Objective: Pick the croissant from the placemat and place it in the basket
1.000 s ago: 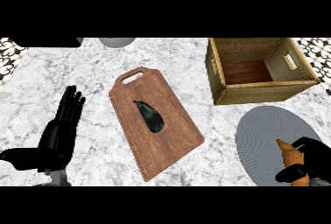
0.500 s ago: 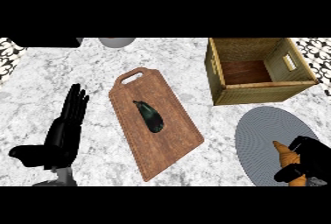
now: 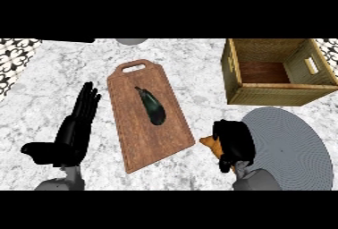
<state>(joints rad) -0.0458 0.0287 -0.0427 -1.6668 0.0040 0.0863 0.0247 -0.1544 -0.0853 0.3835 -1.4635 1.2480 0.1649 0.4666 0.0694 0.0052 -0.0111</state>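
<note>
Risk: croissant [image 3: 209, 143] mostly hidden, only tip showing left of fingers; could slip on way to basket [image 3: 239, 91] or catch near rim. Right robot hand [image 3: 234, 142] curled round it, at placemat's [image 3: 290, 143] left edge. Left robot hand [image 3: 71, 132] open, resting over counter [image 3: 40, 89].

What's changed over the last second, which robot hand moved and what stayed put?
The right robot hand, curled round the croissant, has lifted it off the grey placemat and swung left toward the cutting board. The left robot hand stays open; the eggplant has shifted with the cutting board, and the basket keeps its place.
</note>
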